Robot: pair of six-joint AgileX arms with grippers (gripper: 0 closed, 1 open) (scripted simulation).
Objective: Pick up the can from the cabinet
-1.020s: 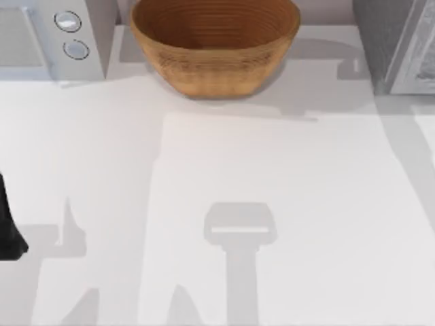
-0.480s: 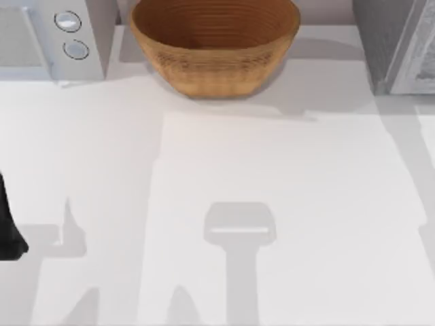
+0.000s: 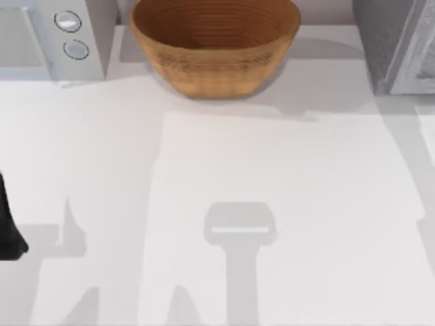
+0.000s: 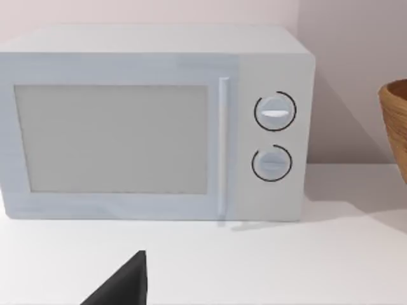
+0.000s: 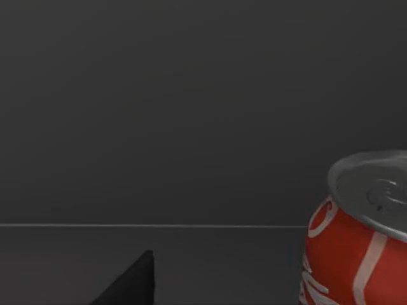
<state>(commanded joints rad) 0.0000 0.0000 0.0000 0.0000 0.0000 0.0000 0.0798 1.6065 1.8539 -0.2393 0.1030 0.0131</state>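
White counter [image 3: 285,176] with microwave [image 3: 51,37], wicker bowl [image 3: 214,44] and grey cabinet [image 3: 394,44] along the back; red can [image 5: 359,235] upright inside the dark cabinet, close ahead of the right claw [image 5: 127,283], presumably reaching; claw opening impossible to tell.

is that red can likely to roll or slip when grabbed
The can stands upright on a dark flat surface, so it probably won't roll unless knocked over. Its round, glossy side looks smooth, so a light pinch might slip. It looks like thin metal, likely denting under a hard squeeze. Whether it is full or empty cannot be told.
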